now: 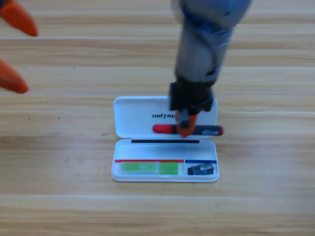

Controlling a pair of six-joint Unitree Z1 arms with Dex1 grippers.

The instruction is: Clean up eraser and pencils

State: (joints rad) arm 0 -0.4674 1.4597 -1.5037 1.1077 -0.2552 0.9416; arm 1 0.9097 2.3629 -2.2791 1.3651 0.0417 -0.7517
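The open white case (133, 115) lies at the table's middle. In its tray the light green pencil (149, 167) rests on the left, and the small dark eraser (202, 169) sits in the right compartment. My right gripper (184, 126) hangs over the case's lid, shut on the black pencil with red cap (165, 129), which lies level across the lid's lower part. My left gripper (14, 51) has drawn back to the upper left corner, its two orange jaws spread apart and holding nothing.
The right arm (204, 44) comes down from the top edge over the case. Bare wooden table (266, 196) surrounds the case on all sides.
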